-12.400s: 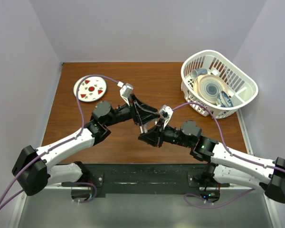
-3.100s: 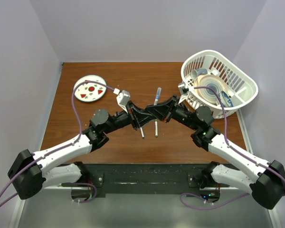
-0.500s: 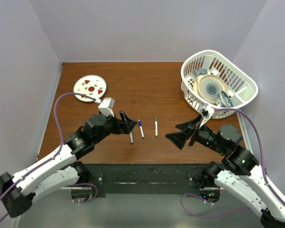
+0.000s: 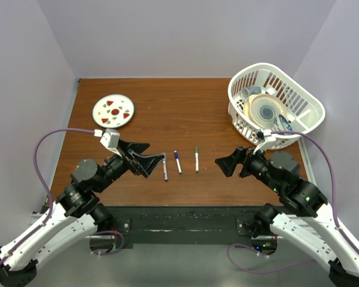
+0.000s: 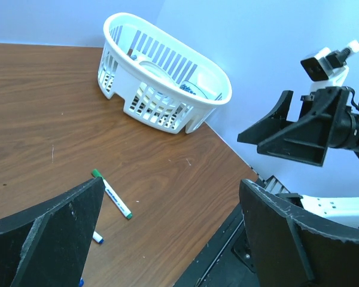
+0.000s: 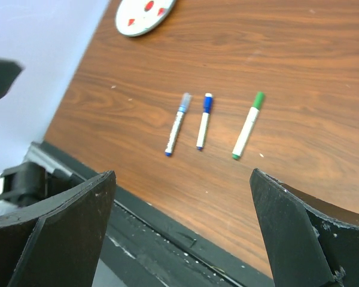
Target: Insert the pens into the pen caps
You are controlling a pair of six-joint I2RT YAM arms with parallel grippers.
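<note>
The brown wooden table (image 4: pixel 185 107) is carrying everything. The white slotted plastic basket (image 4: pixel 242 122) of dishes is sitting at its far right corner, and the round white plate with red shapes (image 4: pixel 97 113) is lying at the far left. The left claw (image 4: pixel 154 151) and the right claw (image 4: pixel 222 162) are hanging wide open, gripping nothing, on either side of the pens. These are lying apart near the front middle: the grey-purple-capped white pen (image 6: pixel 178 124), the blue-capped white pen (image 6: pixel 203 121) and the green-capped white pen (image 6: pixel 248 125) rightmost.
</note>
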